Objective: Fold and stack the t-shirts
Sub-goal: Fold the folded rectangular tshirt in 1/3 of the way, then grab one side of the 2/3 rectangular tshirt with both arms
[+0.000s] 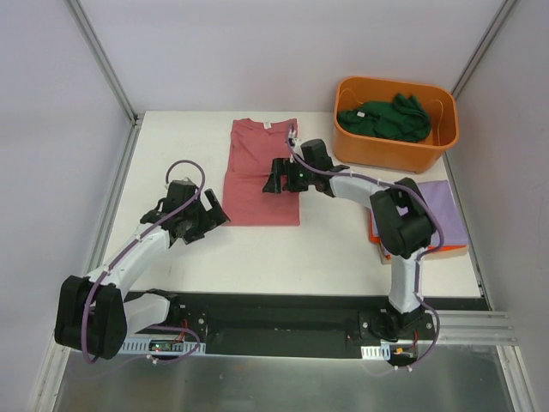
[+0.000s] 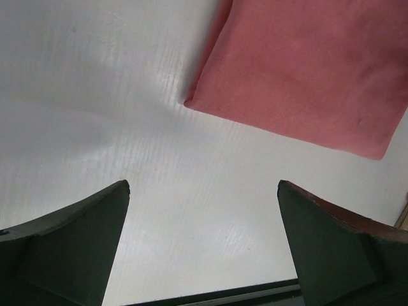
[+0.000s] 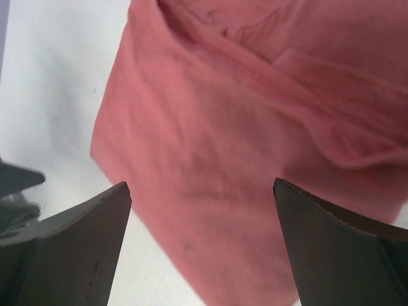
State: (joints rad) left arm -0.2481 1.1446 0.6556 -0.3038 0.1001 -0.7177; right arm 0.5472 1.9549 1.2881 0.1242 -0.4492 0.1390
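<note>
A dusty red-pink t-shirt point(image 1: 253, 176) lies folded into a long strip at the middle back of the table, collar at the far end. It shows in the left wrist view point(image 2: 306, 70) and the right wrist view point(image 3: 255, 127). My right gripper point(image 1: 276, 183) is open and empty, hovering over the shirt's right half. My left gripper point(image 1: 208, 215) is open and empty over bare table, just left of the shirt's near left corner. A lavender-purple t-shirt point(image 1: 446, 210) lies folded on an orange one point(image 1: 446, 251) at the right. A dark green t-shirt point(image 1: 386, 118) is bundled in the tub.
A rigid orange plastic tub point(image 1: 390, 154) stands at the back right corner. Metal frame rails point(image 1: 103, 60) run along both sides of the white table point(image 1: 283, 253). A black base strip lies along the near edge.
</note>
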